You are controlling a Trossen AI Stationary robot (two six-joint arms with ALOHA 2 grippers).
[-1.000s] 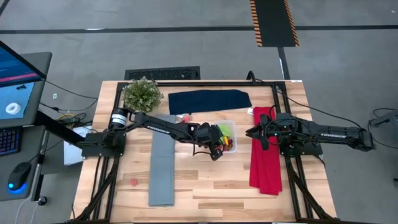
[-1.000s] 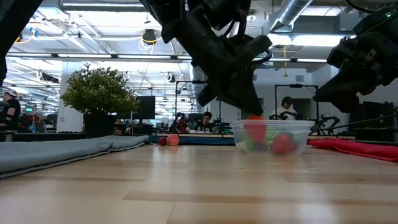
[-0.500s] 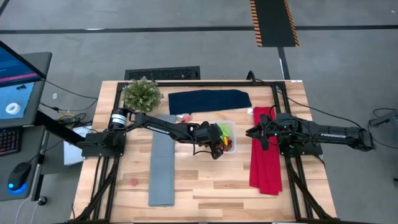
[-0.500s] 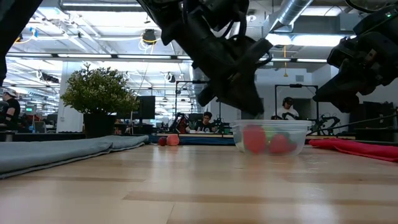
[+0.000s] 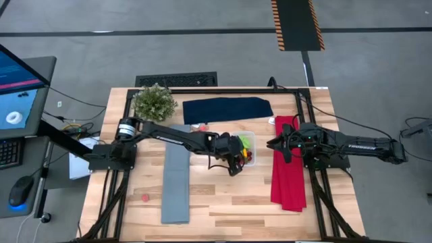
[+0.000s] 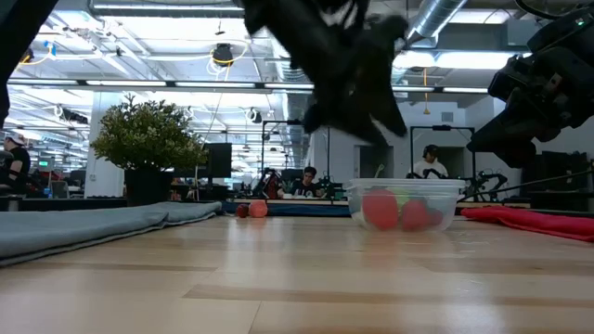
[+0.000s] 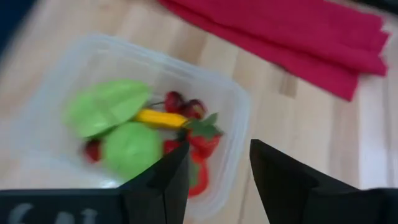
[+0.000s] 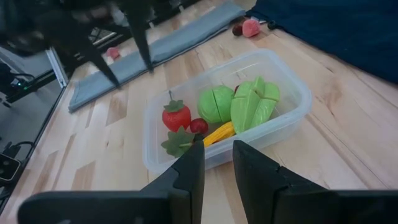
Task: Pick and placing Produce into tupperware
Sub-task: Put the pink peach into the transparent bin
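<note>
The tupperware (image 5: 247, 139), a clear tub, stands mid-table; its rim (image 7: 242, 112) shows in the left wrist view. In it lie produce pieces: two lime-green ones (image 8: 239, 102), strawberries (image 8: 176, 116), cherries (image 7: 183, 104) and a yellow piece (image 7: 160, 117). My left gripper (image 5: 234, 163) hangs open above the tub's near side (image 7: 219, 146), with nothing between its fingers. My right gripper (image 5: 273, 144) waits open at the table's right, pointing at the tub (image 8: 217, 143). Loose red pieces (image 5: 200, 125) lie on the wood (image 5: 144, 198) and by the navy cloth.
A potted plant (image 5: 154, 101) stands at the far left. A navy cloth (image 5: 227, 109) lies behind the tub, a grey cloth strip (image 5: 175, 175) to its left and a red cloth (image 5: 289, 169) to its right. Bare wood lies along the near edge.
My left gripper has opened and risen from the tub's rim. The red piece that hung at its fingertips has dropped into the tupperware and now lies among the other produce. The tub has stayed in place.
</note>
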